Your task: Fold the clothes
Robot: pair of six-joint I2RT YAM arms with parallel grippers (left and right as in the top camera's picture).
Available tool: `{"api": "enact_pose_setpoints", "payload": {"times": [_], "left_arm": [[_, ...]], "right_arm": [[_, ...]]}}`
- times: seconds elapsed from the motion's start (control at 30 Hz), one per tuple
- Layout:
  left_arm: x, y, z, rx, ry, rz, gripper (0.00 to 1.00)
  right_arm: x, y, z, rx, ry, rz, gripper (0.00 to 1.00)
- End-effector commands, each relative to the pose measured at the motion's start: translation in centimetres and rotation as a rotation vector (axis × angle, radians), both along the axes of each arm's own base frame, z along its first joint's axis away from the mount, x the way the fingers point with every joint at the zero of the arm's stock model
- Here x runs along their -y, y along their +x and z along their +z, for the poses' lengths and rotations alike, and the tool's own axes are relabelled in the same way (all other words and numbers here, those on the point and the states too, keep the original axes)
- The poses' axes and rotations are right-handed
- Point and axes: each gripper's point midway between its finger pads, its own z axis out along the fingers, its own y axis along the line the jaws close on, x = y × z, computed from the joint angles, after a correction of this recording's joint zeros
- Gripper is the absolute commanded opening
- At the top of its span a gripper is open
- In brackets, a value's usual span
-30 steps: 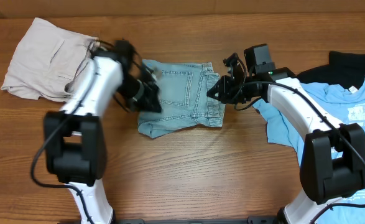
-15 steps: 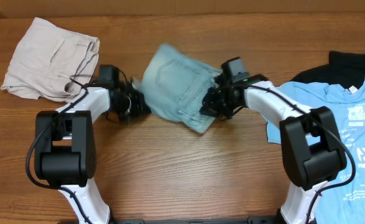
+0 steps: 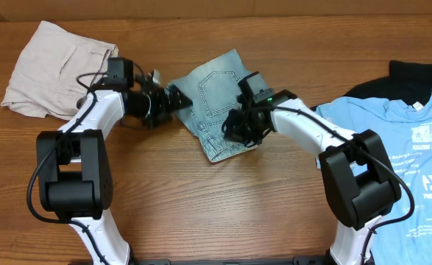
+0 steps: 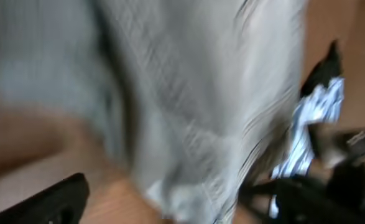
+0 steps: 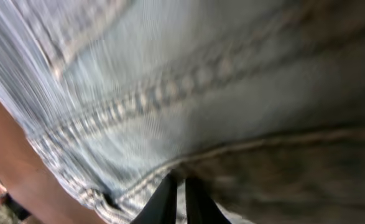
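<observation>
The clothes in play are faded light-blue denim shorts (image 3: 214, 94), folded and lying askew at the table's middle with a stitched pocket up. My left gripper (image 3: 173, 101) is at their left edge, open. In the blurred left wrist view its fingers (image 4: 51, 202) stand wide apart with the denim (image 4: 188, 106) hanging between them. My right gripper (image 3: 238, 126) is shut on the shorts at their lower right edge. The right wrist view shows its fingertips (image 5: 179, 196) pinched together on a denim seam (image 5: 170, 99).
Folded beige shorts (image 3: 54, 66) lie at the back left, close behind my left arm. A sky-blue printed T-shirt (image 3: 399, 140) is spread at the right over a black garment (image 3: 418, 73). Bare wooden table (image 3: 223, 213) runs along the front.
The shorts were lifted and now lie rotated on the table. My left gripper let go of them and opened. My right gripper moved left, still holding them.
</observation>
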Motion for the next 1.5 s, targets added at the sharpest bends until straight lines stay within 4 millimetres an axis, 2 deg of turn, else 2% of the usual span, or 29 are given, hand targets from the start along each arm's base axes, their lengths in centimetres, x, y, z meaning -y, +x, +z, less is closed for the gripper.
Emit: {"api": "enact_pose_setpoints", "payload": {"times": [0.0, 0.13, 0.37, 0.6, 0.67, 0.7, 0.73, 0.77, 0.8, 0.83, 0.87, 0.97, 1.07, 1.2, 1.3, 1.33, 1.37, 1.4, 1.47], "left_arm": [[0.6, -2.0, -1.7, -0.021, 0.037, -0.079, 1.0], [1.1, -2.8, -2.4, -0.067, 0.027, -0.06, 1.0], [3.3, -1.3, -3.7, -0.063, -0.014, 0.017, 1.0], [8.0, 0.6, -6.3, -0.062, -0.082, 0.058, 1.0], [8.7, 0.9, -6.9, -0.075, -0.096, 0.081, 1.0], [8.9, 1.0, -7.2, -0.079, -0.095, 0.091, 0.93], [8.9, 1.0, -7.5, -0.081, -0.09, 0.093, 0.81], [8.9, 1.0, -7.5, -0.081, -0.089, 0.092, 0.5], [8.9, 0.9, -7.5, -0.079, -0.09, 0.086, 0.28], [8.8, 1.0, -7.5, -0.074, -0.092, 0.082, 0.16], [8.5, 1.2, -7.4, -0.067, -0.092, 0.084, 0.12], [7.5, 1.7, -7.1, -0.039, -0.108, 0.077, 0.04], [7.3, 1.8, -5.3, 0.04, -0.176, -0.021, 0.04], [5.0, 1.5, -1.7, 0.039, -0.217, -0.06, 0.04], [1.9, 3.6, 3.7, 0.133, -0.233, -0.019, 0.04], [0.5, 4.6, 6.3, 0.189, -0.231, 0.007, 0.04], [-0.5, 5.2, 8.1, 0.23, -0.225, 0.023, 0.04], [-3.0, 6.6, 12.3, 0.338, -0.207, 0.065, 0.04], [-5.7, 7.8, 16.2, 0.435, -0.176, 0.121, 0.04]], "right_arm": [[2.1, 2.3, 0.6, 0.046, -0.038, -0.07, 0.1], [2.6, 2.3, -1.0, 0.017, -0.062, -0.08, 0.14], [1.9, 1.0, -4.0, -0.074, -0.049, -0.058, 0.15], [1.9, 0.8, -4.1, -0.087, -0.044, -0.055, 0.15], [1.9, 0.7, -4.2, -0.091, -0.045, -0.055, 0.15], [1.9, 0.6, -4.2, -0.094, -0.046, -0.055, 0.15], [1.9, 0.6, -4.2, -0.095, -0.047, -0.055, 0.15], [2.0, 0.6, -4.2, -0.097, -0.048, -0.055, 0.15], [2.0, 0.5, -4.2, -0.099, -0.048, -0.055, 0.14], [1.9, 0.4, -4.2, -0.103, -0.045, -0.054, 0.12], [1.9, 0.3, -4.1, -0.11, -0.04, -0.052, 0.08], [1.2, 0.0, -3.2, -0.127, 0.01, -0.038, 0.07], [0.9, -0.3, -0.9, -0.133, 0.053, -0.022, 0.06], [1.3, -0.5, 4.5, -0.05, 0.083, 0.053, 0.06], [1.4, -0.3, 8.5, 0.057, 0.113, 0.089, 0.07], [1.4, -0.2, 9.5, 0.083, 0.122, 0.089, 0.08], [1.5, -0.2, 10.0, 0.096, 0.126, 0.088, 0.09], [1.4, -0.1, 11.4, 0.136, 0.141, 0.09, 0.11], [1.4, 0.0, 12.0, 0.159, 0.148, 0.091, 0.11]]}}
